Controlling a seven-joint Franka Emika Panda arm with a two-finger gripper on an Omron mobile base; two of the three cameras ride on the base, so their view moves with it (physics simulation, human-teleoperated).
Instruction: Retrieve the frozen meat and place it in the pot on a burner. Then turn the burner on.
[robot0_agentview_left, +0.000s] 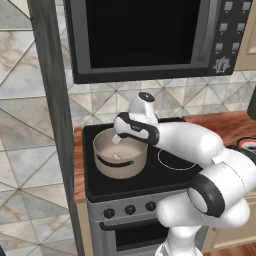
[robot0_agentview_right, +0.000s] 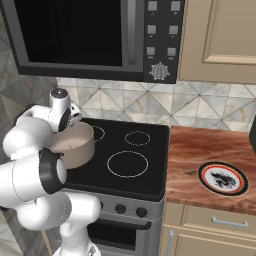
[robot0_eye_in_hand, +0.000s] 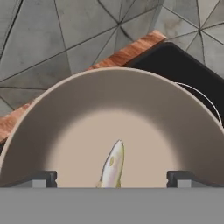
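We find the frozen meat (robot0_eye_in_hand: 112, 165) lying inside the pot (robot0_agentview_left: 120, 159) on the burner (robot0_agentview_left: 102, 186), tool (robot0_eye_in_hand: 112, 178) jaws apart and empty — burner knob not yet turned.

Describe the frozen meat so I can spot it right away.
Start at the black stove top under the microwave. The beige pot sits at its front left. The frozen meat is the small pale, slender fish on the pot's cream floor, the one thing inside it.
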